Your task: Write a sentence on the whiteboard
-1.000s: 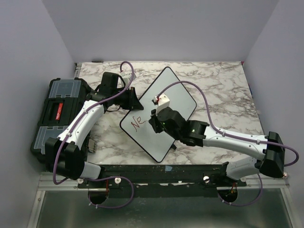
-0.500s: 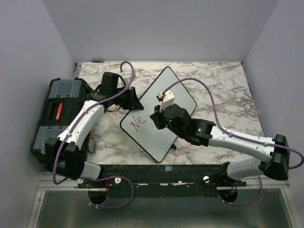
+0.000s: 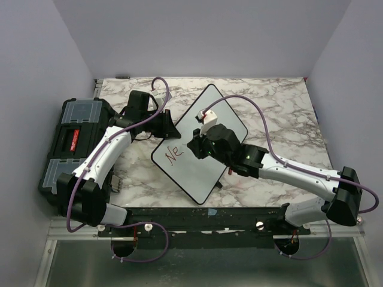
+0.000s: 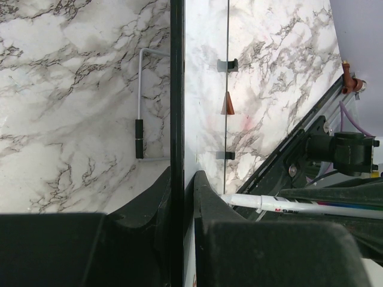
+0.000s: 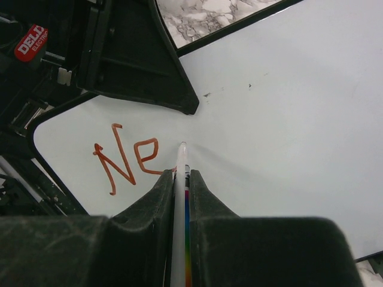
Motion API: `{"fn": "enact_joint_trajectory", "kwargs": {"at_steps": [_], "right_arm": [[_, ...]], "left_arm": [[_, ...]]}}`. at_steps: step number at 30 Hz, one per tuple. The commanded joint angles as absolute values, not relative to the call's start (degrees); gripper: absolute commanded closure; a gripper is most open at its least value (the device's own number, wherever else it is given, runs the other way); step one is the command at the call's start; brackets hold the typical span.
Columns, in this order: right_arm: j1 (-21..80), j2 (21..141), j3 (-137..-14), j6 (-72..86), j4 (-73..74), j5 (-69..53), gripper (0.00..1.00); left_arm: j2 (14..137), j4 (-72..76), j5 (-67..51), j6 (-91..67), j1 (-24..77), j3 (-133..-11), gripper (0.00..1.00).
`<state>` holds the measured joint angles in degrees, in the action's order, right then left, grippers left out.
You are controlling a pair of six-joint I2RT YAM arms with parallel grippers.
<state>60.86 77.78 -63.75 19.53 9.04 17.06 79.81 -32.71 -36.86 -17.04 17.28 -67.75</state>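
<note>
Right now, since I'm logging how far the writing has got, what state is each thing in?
whiteboard, clamped at its edge, mostly blank.
sentence, only "Ne" written, in red.
marker, uncapped, tip at the board just past the "e".
left fingers, shut on the whiteboard's edge.
right fingers, shut on the marker.
toolbox, shut.

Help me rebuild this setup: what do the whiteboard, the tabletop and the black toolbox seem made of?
The whiteboard: smooth, slightly glossy white face, likely melamine or coated steel; thin black frame, probably plastic. The tabletop: white with grey veins, marble or a marble-print laminate; cannot tell which. The toolbox: matte black moulded plastic with clear lid compartments.
</note>
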Motion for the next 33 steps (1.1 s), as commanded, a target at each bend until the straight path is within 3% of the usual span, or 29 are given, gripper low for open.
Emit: {"fn": "enact_joint_trajectory", "kwargs": {"at_steps": [1, 17, 33], "right_arm": [[59.65, 78.9, -66.44, 19.85, 7.65, 13.59, 0.99], [59.24, 82.0, -66.85, 20.8, 6.86, 13.18, 0.99], [58.95, 78.51, -58.47, 22.92, 7.03, 14.94, 0.99]], "left_arm": [[80.66, -34.27, -27.25, -8.78, 18.81, -66.94, 1.0], [80.49, -34.28, -27.16, -8.7, 18.9, -66.93, 1.0], [80.5, -34.36, -27.16, -8.63, 18.98, -66.97, 1.0]]}}
